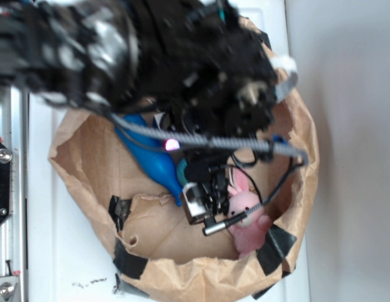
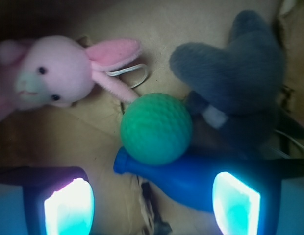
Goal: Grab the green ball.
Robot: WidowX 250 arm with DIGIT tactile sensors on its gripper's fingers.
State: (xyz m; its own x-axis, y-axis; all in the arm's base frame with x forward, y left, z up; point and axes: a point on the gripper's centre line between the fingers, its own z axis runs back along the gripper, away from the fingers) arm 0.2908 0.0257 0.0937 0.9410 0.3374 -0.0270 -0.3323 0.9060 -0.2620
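Note:
The green ball point(image 2: 156, 129), dimpled, lies on the brown paper floor in the wrist view, resting against the neck of the blue bowling-pin bottle point(image 2: 191, 178). My gripper point(image 2: 152, 205) is open, its two glowing pads point(image 2: 69, 208) wide apart at the bottom edge, and the ball sits just beyond and between them. Nothing is held. In the exterior view the gripper point(image 1: 204, 201) hangs inside the paper bin; only a sliver of green point(image 1: 181, 168) shows beside the bottle point(image 1: 154, 160), partly behind the arm.
A pink bunny point(image 2: 49, 78) lies left of the ball and a grey plush toy point(image 2: 235, 73) right of it. The brown paper bin wall point(image 1: 88, 163) with black tape rings everything. The bunny point(image 1: 248, 217) shows near the bin's front wall.

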